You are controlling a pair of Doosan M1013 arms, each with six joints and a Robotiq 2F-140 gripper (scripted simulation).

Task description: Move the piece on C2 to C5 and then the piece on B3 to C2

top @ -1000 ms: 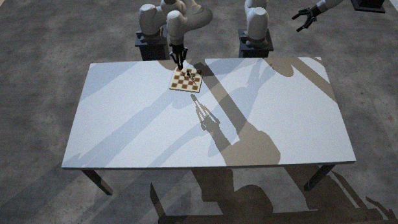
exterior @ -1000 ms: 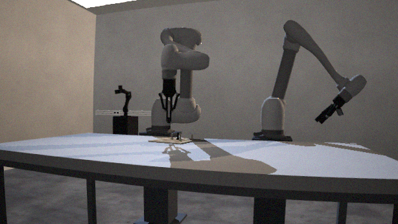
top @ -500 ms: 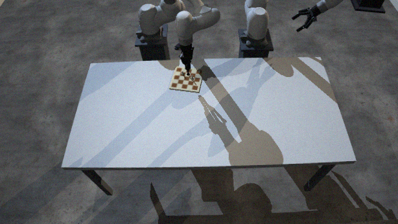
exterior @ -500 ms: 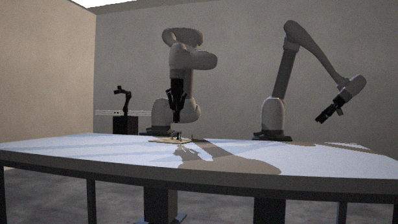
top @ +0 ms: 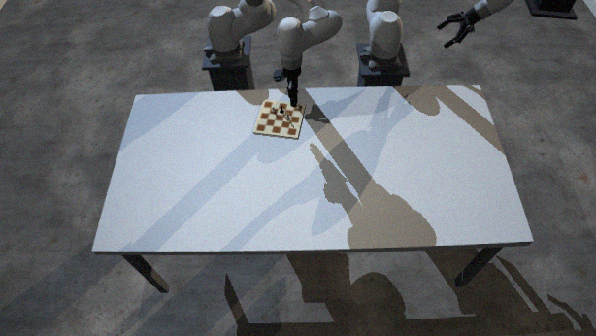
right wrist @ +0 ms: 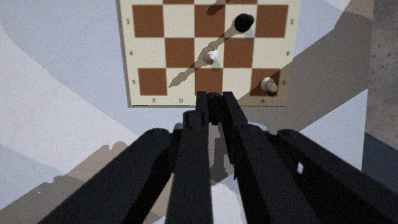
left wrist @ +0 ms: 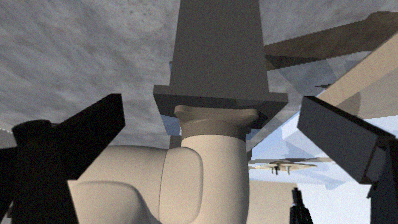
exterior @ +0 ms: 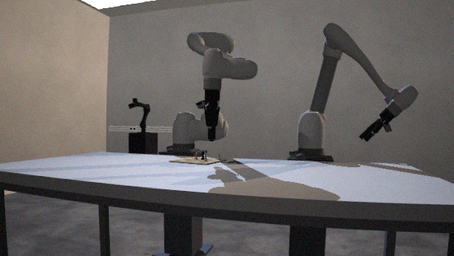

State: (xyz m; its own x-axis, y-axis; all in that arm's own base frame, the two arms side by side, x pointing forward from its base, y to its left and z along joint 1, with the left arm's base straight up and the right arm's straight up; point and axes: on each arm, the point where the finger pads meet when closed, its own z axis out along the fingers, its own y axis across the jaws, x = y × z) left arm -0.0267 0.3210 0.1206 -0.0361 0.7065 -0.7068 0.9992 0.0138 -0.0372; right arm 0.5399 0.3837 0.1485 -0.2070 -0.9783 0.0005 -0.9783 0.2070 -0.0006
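Observation:
My right gripper point(top: 293, 103) point(exterior: 211, 140) point(right wrist: 213, 106) points down, shut on a dark piece point(right wrist: 215, 102). It holds it above the row-5 side of the chessboard point(top: 281, 135) point(exterior: 181, 161) point(right wrist: 133, 95). In the right wrist view a black piece point(right wrist: 244, 22) point(top: 281, 111) stands on B3, a white piece point(right wrist: 212, 55) point(top: 287, 117) on C4 and another white piece point(right wrist: 269, 84) point(exterior: 219, 156) on A5. C5 shows no standing piece; rows 1 and 2 are mostly outside that view. My left gripper point(top: 443, 36) point(exterior: 364, 138) point(left wrist: 211, 111) is open and empty, away from the board.
A small light piece point(top: 274, 111) stands left of the black one; its square is hard to tell. The board lies near the back edge of the white table point(top: 218, 194) point(exterior: 122, 181). Broad shadows cross the table. Another small arm point(exterior: 144, 115) stands behind on a pedestal.

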